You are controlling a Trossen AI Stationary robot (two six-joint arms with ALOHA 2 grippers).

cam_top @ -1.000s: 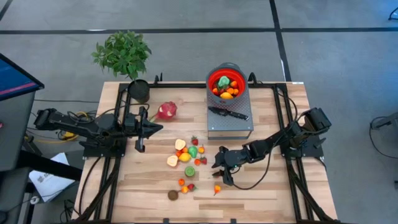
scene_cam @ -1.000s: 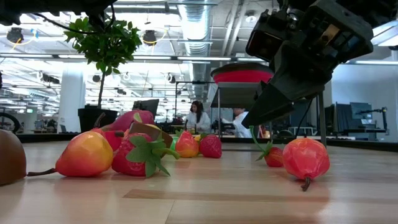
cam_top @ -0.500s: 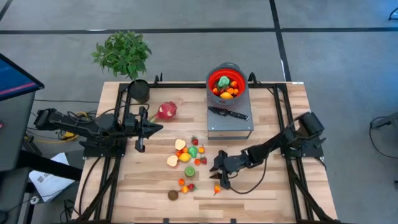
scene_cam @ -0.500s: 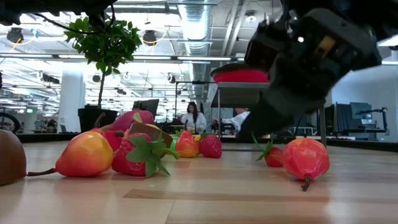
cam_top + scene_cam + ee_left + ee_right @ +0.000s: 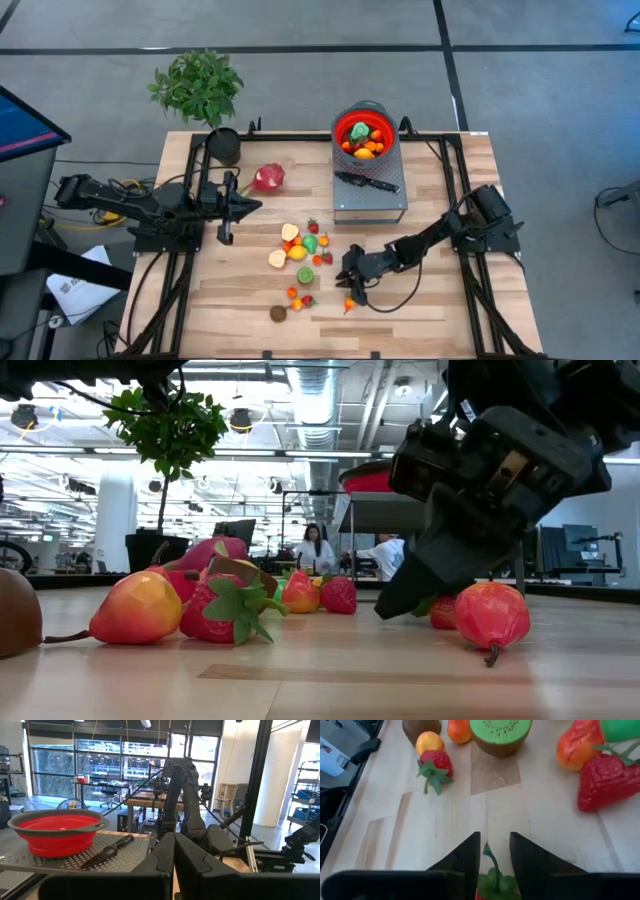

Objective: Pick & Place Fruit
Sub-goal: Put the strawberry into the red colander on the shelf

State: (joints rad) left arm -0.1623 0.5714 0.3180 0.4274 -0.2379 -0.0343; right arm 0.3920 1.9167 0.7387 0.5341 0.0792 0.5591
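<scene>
The right end effector (image 5: 349, 292) is down at the tabletop (image 5: 420, 310), its two dark fingers (image 5: 470, 855) set either side of a small red fruit with a green stem (image 5: 491, 881); from the wrist view the tips look to be touching the fruit, though I cannot tell whether they truly grip it, so call it half-closed around the fruit. Its arm reaches low and nearly flat across the boards from the right edge, wrist angled toward the fruit. Just beside it lies the loose scatter of toy fruit: a strawberry (image 5: 436, 765), a halved kiwi (image 5: 500, 734), an orange-red pear (image 5: 137, 609) and a round red fruit (image 5: 491, 614), with a brown one (image 5: 278, 313) nearest the front edge and the pink dragon fruit (image 5: 268, 178) farther back. The left end effector (image 5: 228, 210) hangs clenched and empty at the left side, near the dragon fruit. Behind, a red bowl (image 5: 362, 133) already holding some fruit sits on a grey perforated stand with a black-handled knife (image 5: 366, 182); a potted plant (image 5: 200, 88) stands at the back corner. Beyond the tabletop is an open workshop, with people seated at desks (image 5: 318, 550).
</scene>
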